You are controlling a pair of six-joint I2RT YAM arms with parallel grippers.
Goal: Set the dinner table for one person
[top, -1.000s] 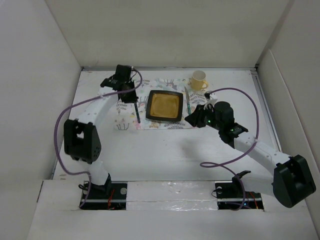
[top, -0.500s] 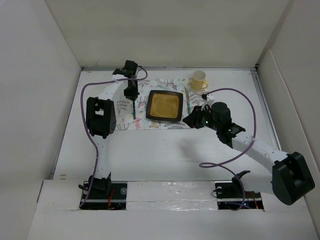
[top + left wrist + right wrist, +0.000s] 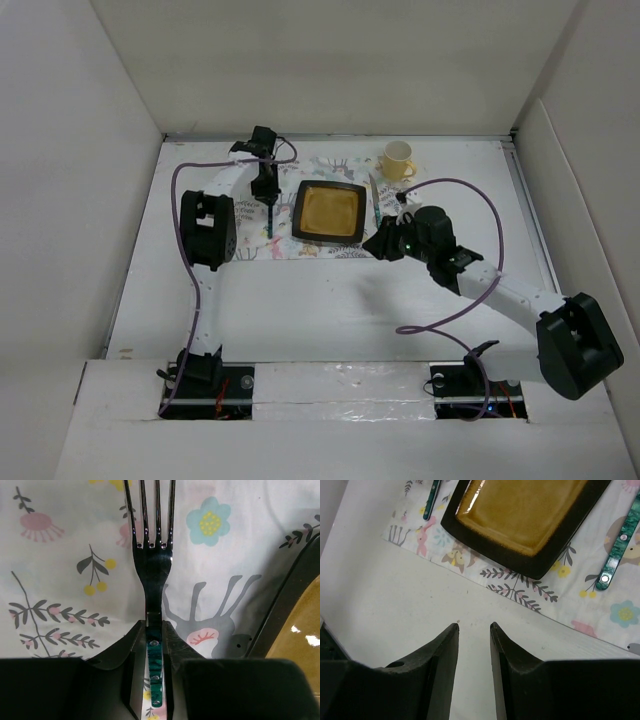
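Note:
The plain white dinner table (image 3: 330,300) carries a printed placemat (image 3: 250,238) with a square black-rimmed amber plate (image 3: 328,212) on it. My left gripper (image 3: 267,190) is shut on the green handle of a fork (image 3: 154,570), tines pointing away, low over the placemat (image 3: 60,555) just left of the plate (image 3: 300,630). A green-handled knife (image 3: 376,205) lies right of the plate, also in the right wrist view (image 3: 615,555). My right gripper (image 3: 474,626) is open and empty above bare table (image 3: 385,600), near the placemat's front edge (image 3: 380,242).
A yellow mug (image 3: 397,160) stands on the placemat's far right corner. White panels wall the table on three sides. The left arm's elbow (image 3: 208,228) hangs over the placemat's left edge. Purple cables loop from both arms.
The left arm has stretched forward and down, and its gripper has lowered the fork toward the placemat. The right gripper has drifted slightly left.

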